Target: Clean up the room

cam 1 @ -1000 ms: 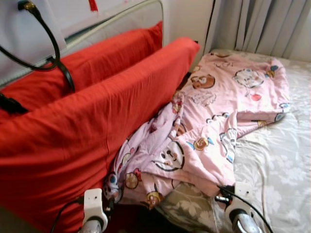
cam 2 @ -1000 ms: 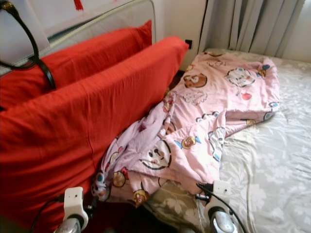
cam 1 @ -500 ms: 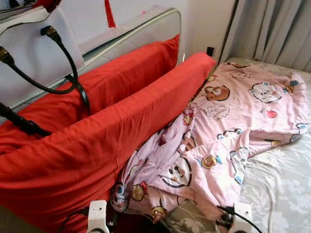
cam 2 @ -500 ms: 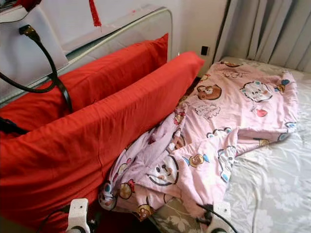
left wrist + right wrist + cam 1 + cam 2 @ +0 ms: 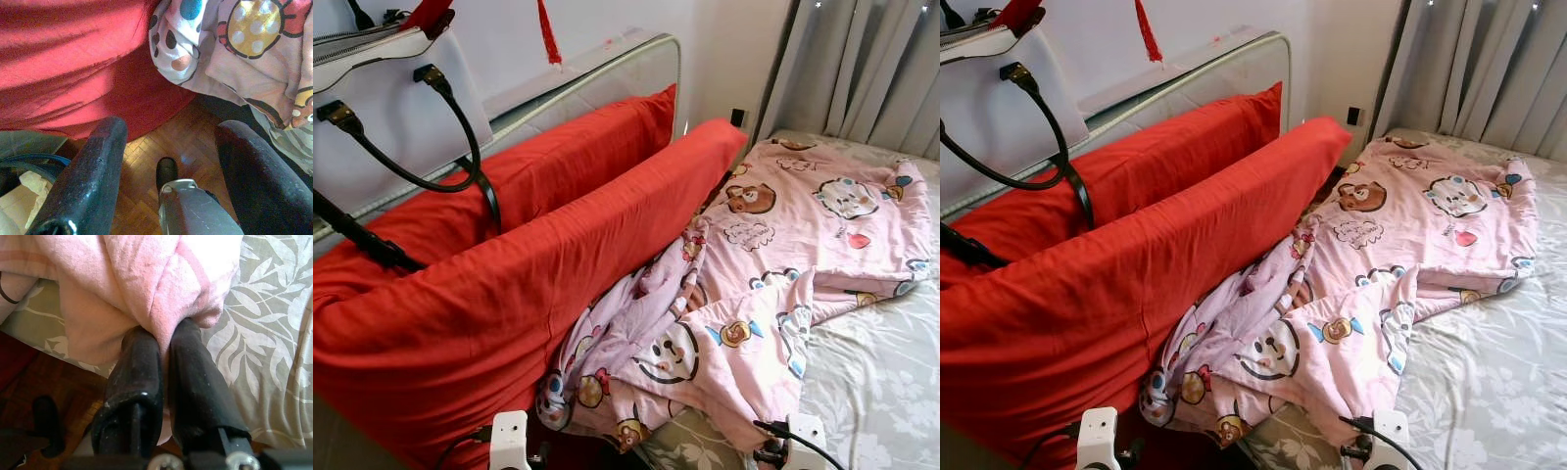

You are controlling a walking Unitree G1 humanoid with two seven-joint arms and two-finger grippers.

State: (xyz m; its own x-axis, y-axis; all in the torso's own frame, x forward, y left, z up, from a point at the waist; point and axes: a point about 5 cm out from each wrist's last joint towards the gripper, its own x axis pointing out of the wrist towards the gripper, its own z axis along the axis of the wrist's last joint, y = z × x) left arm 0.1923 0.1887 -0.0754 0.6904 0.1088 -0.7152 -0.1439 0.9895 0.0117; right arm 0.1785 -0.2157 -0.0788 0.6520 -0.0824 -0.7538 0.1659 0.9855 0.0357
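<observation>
A crumpled pink cartoon-print blanket (image 5: 773, 264) lies across the bed's grey floral sheet (image 5: 881, 382), its near corner hanging over the bed edge. My right gripper (image 5: 164, 340) is at that near edge, shut on a fold of the pink blanket (image 5: 161, 284), which is pinched between the two black fingers (image 5: 137, 367). My left gripper (image 5: 173, 127) hangs open over the wooden floor (image 5: 166, 142), just below a spotted blanket corner (image 5: 181, 44) and the red pillow (image 5: 68, 58). Both wrists show at the bottom of the eye views, the left wrist (image 5: 509, 441) and the right wrist (image 5: 798, 439).
Two long red pillows (image 5: 558, 264) lean against the headboard (image 5: 597, 73) on the left. A white handbag (image 5: 391, 108) with black handles sits up at the far left. Grey curtains (image 5: 862, 69) hang behind the bed. One of my own feet (image 5: 195, 210) stands on the floor.
The whole view has shifted up and left, bringing the handbag into sight; both wrists now sit lower in the picture. The blanket and pillows lie as before.
</observation>
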